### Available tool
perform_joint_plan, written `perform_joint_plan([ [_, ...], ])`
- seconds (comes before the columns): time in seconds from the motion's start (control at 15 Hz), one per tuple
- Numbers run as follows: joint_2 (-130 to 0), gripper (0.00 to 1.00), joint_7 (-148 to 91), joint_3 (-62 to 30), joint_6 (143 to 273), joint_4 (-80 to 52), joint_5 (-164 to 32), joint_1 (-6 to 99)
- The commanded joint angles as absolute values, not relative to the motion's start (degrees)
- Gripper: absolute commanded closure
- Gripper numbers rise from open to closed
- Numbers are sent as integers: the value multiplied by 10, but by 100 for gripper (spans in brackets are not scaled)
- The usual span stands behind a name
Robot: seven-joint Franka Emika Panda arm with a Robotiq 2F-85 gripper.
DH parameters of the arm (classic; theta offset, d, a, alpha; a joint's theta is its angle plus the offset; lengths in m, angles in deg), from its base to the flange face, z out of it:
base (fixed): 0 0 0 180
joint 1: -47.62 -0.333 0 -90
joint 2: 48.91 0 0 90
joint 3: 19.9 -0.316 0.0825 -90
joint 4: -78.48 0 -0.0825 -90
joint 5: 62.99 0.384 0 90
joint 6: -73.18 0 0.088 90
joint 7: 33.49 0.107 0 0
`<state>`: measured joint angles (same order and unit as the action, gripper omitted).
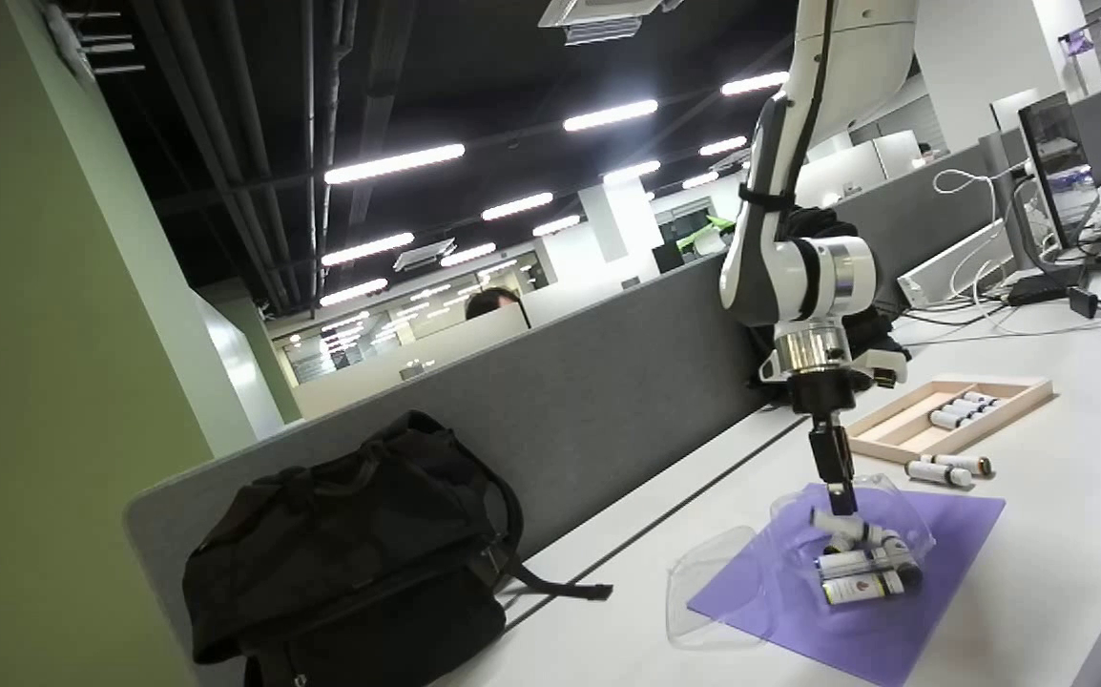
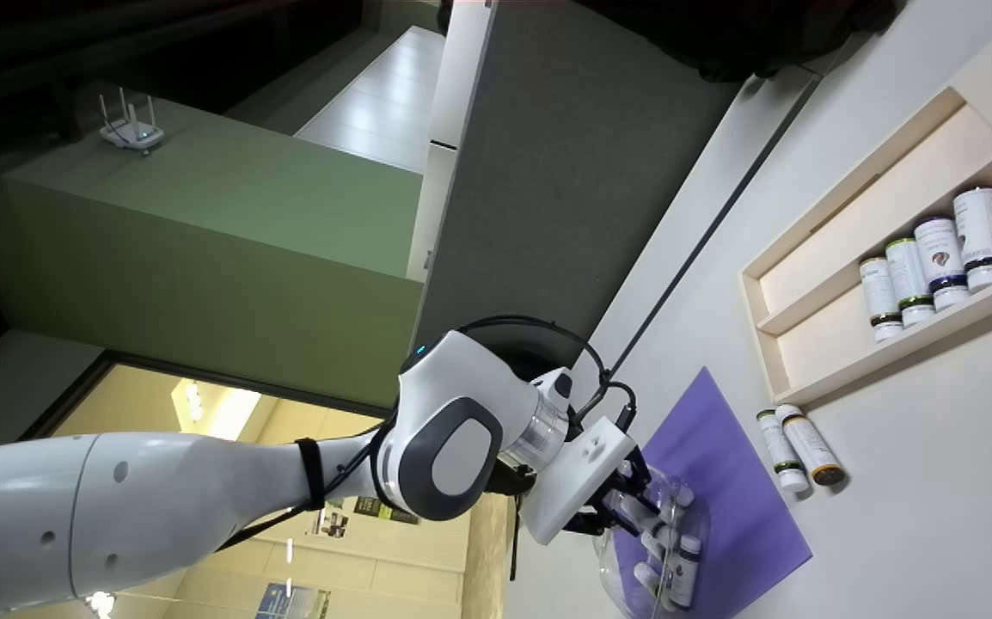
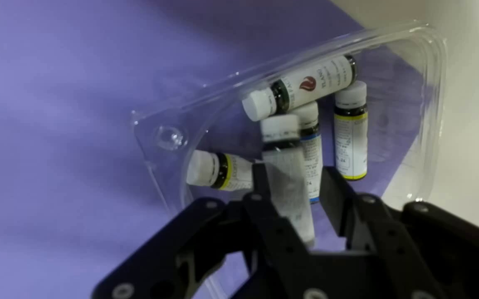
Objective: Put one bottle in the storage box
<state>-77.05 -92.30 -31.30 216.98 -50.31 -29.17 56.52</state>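
My gripper (image 3: 293, 180) is open over the clear plastic container (image 3: 434, 104). A white-capped bottle (image 3: 287, 174) lies tilted between the fingers, close to one finger with a gap to the other; it is blurred. In an exterior view, the gripper (image 1: 842, 504) points down at this bottle (image 1: 835, 523) on top of the pile. Several other white-labelled bottles (image 3: 350, 137) lie in the container. The storage box (image 1: 997, 418) is a light wooden tray with a divider, also in an exterior view (image 2: 891, 357). Several bottles (image 2: 934, 258) lie side by side in one compartment.
A purple mat (image 1: 956, 525) lies under the container. Its clear lid (image 1: 703, 592) stands open beside it. Two bottles (image 1: 939, 473) lie on the white table next to the box. A black backpack (image 1: 350, 553) and grey partition (image 1: 608, 410) stand behind.
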Motion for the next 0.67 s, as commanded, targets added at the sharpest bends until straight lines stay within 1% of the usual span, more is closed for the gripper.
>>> perform_joint_plan([
  [0.0, -774, 23, -923, -322, 2169, -491, -293, 573],
  [0.07, -767, 16, -921, -323, 2165, -494, -293, 574],
  [0.27, -713, 2, -906, -322, 2138, -517, -295, 575],
  [0.53, -614, 0, -872, -300, 2111, -559, -292, 563],
  [0.6, -684, 0, -911, -304, 2123, -515, -289, 561],
])
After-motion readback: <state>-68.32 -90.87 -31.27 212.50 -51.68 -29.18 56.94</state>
